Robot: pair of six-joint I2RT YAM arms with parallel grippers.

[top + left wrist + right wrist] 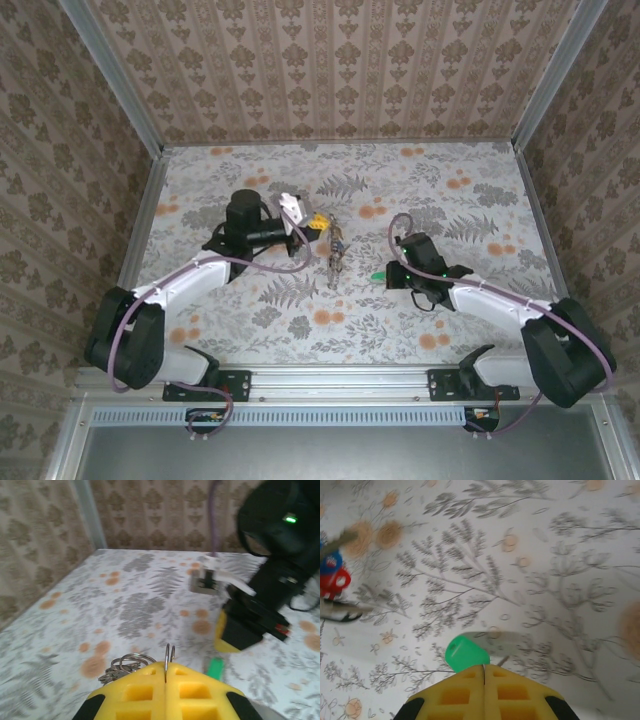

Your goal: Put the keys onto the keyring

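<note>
Yellow left fingers (145, 692), pressed together, pinch the thin metal keyring (167, 661) at bottom centre. Right fingers (512, 692) are likewise closed tight, the green-headed key (466, 653) held between their tips.

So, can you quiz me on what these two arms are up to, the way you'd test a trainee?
1. True or false: the right gripper is shut on the green key.
2. What does the left gripper pinch? A) a thin metal ring B) a red key C) nothing
3. Fill in: the red and blue keys lie on the ___.
Key: 1 true; 2 A; 3 floral table.
</note>
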